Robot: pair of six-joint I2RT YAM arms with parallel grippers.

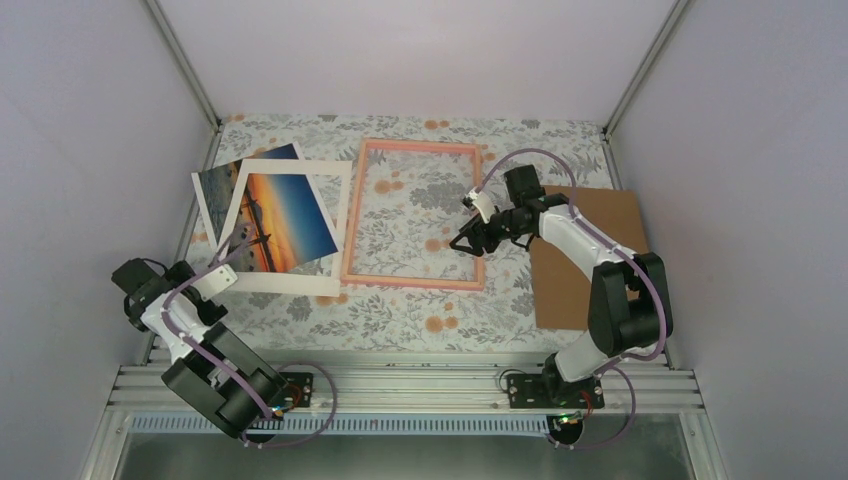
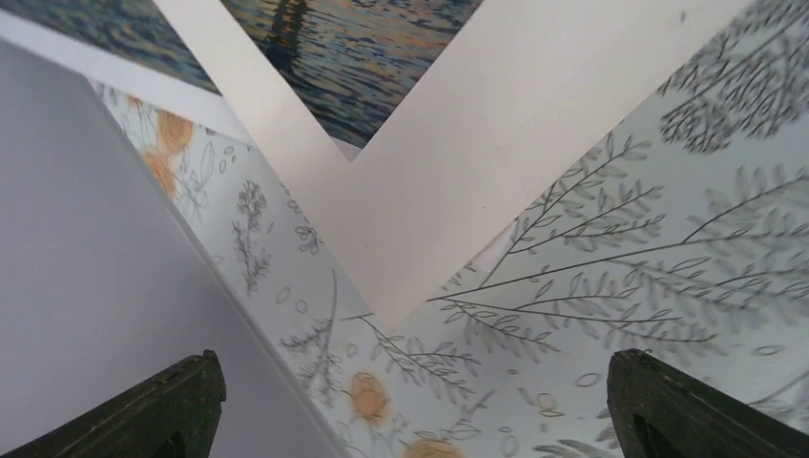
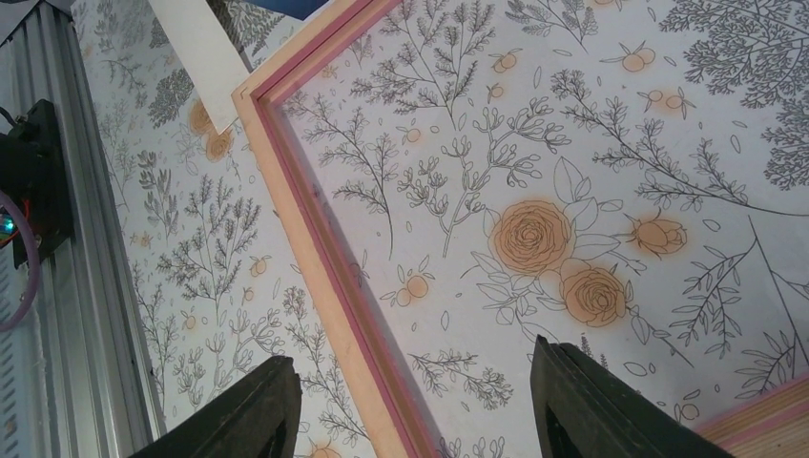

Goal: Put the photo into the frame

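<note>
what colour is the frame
The frame is pink with a paler peach outer edge, clearest in the right wrist view.

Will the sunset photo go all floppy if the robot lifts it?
Probably floppy: the photo looks paper-thin and lies flat on the table. It is likely light too. It may be slippery, since its surface looks smooth, and the white mat board lying on it could slide along.
</note>
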